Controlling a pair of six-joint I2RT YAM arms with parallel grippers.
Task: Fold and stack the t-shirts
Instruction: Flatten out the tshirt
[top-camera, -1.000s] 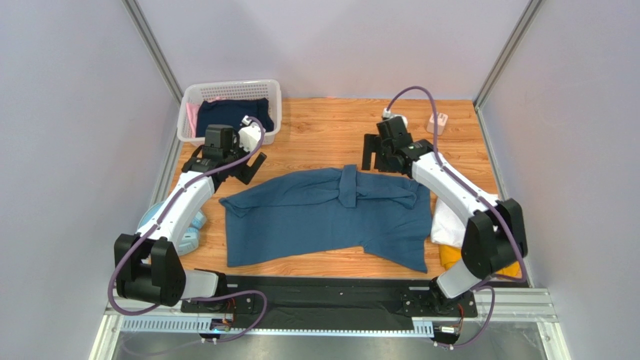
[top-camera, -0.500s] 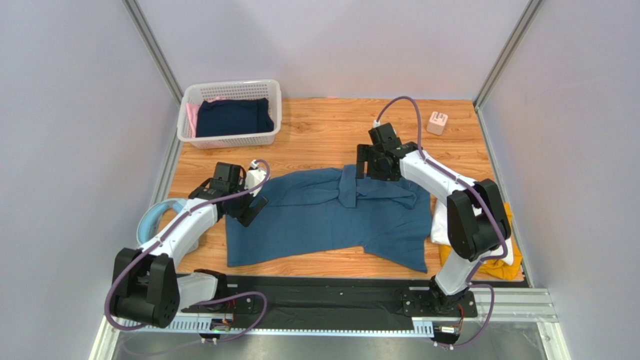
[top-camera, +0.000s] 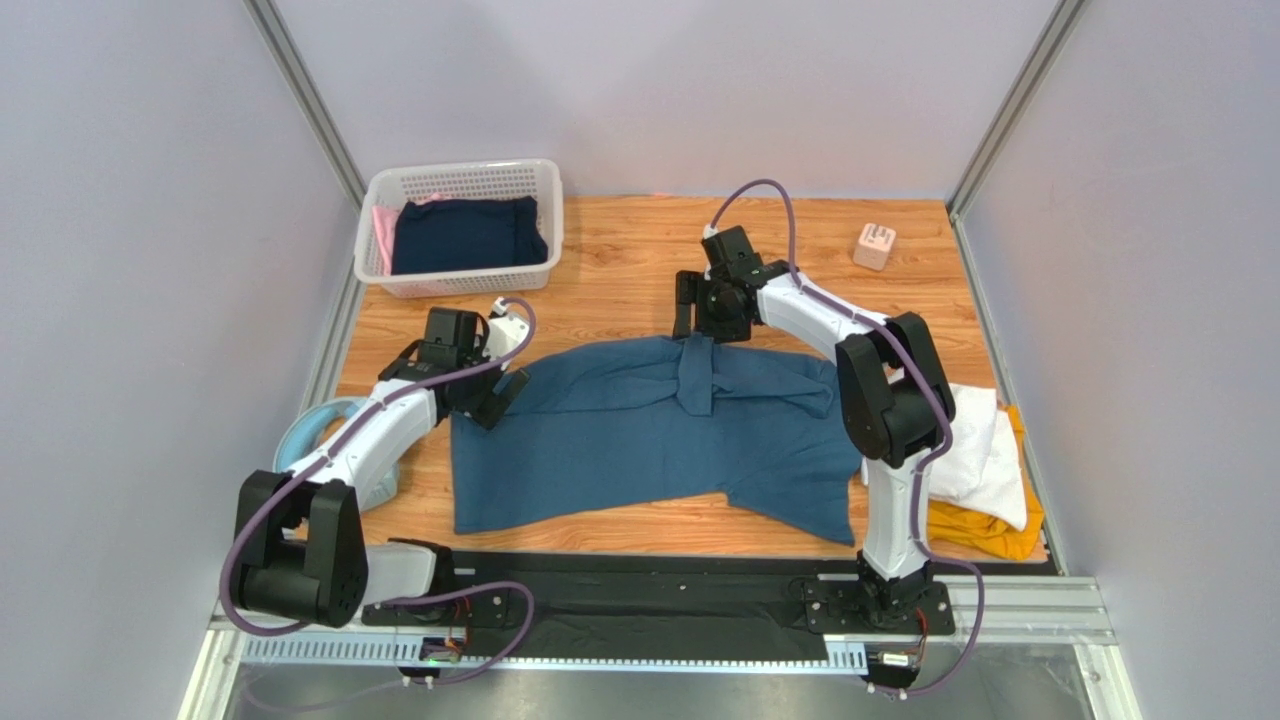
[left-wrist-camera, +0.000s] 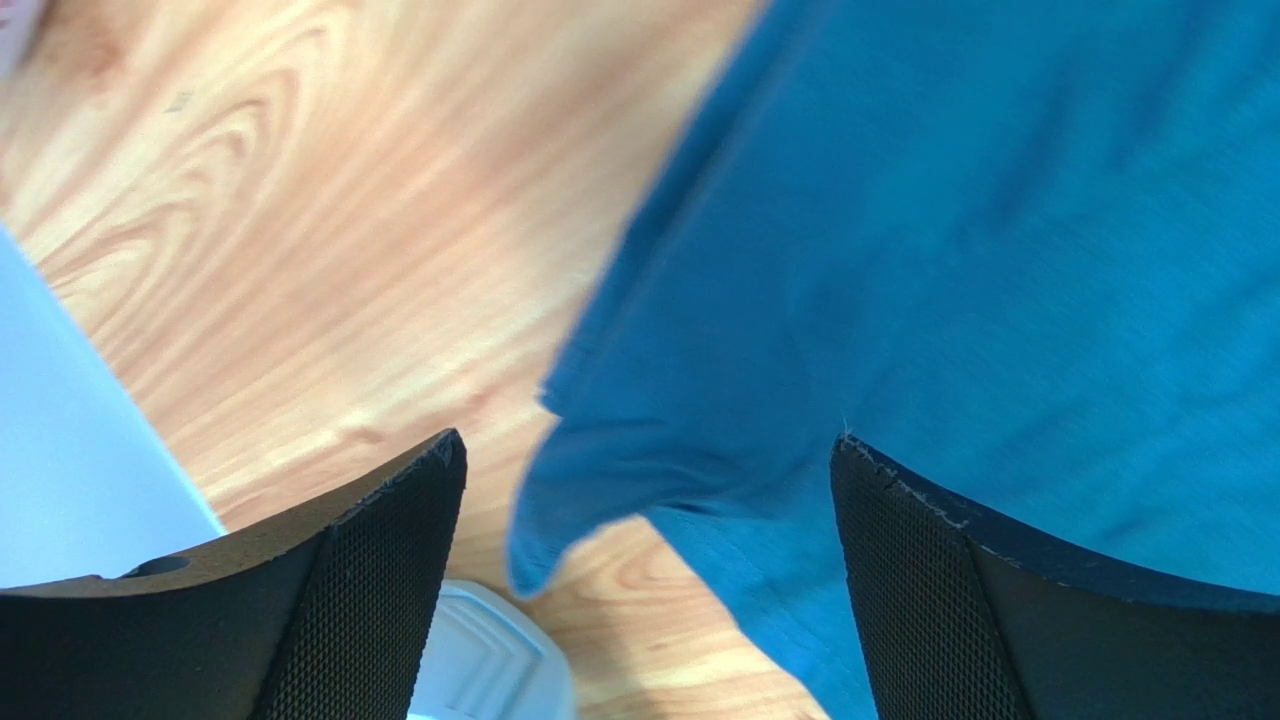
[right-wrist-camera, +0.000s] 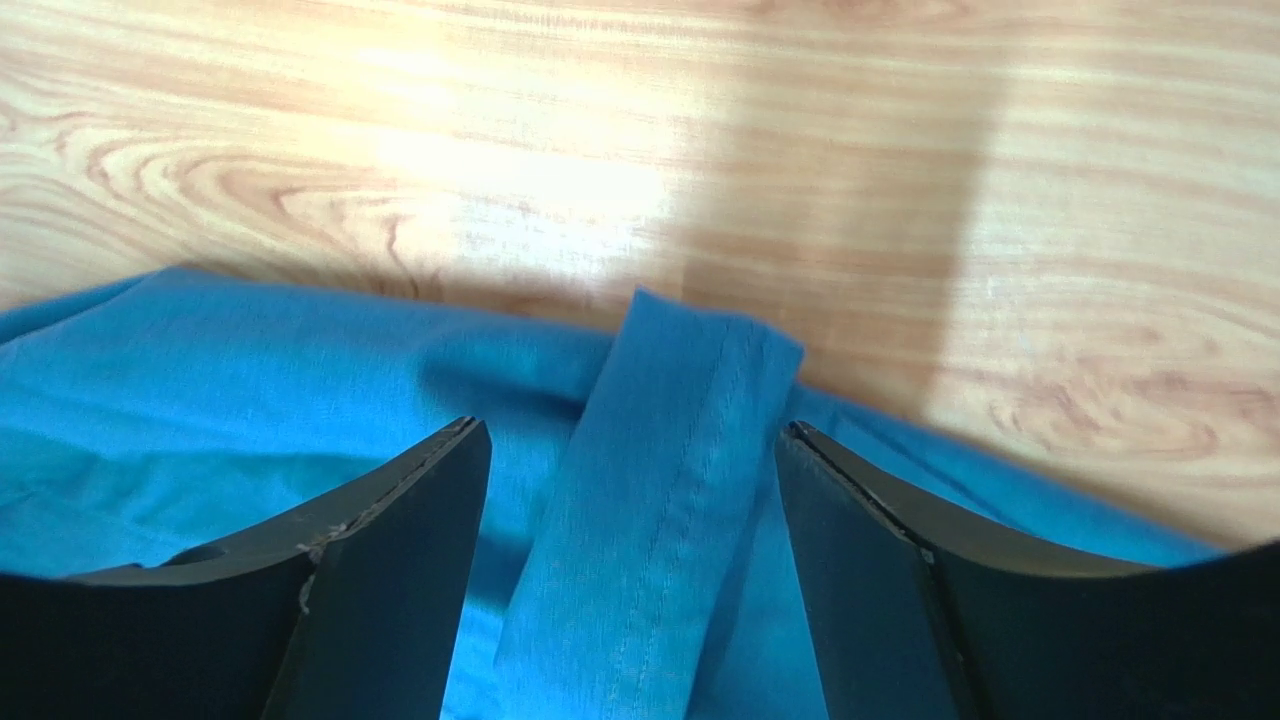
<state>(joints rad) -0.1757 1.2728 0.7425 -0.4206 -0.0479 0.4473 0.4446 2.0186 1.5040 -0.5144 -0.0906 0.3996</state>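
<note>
We see black jaws standing apart at bottom edge. Between them, stitched strip (right-wrist-camera: 676, 450) of teal-blue t-shirt (right-wrist-camera: 226, 390) runs upward, squared end lying on wooden counter (right-wrist-camera: 601, 120). We note cloth rumpled at left, glare on counter upper left, shadow (right-wrist-camera: 1112, 225) at right.

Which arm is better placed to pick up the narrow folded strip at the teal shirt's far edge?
Right. The right gripper hangs open astride the folded strip at the teal t-shirt's far edge. The left gripper, also open, is over the shirt's left corner, away from it.
</note>
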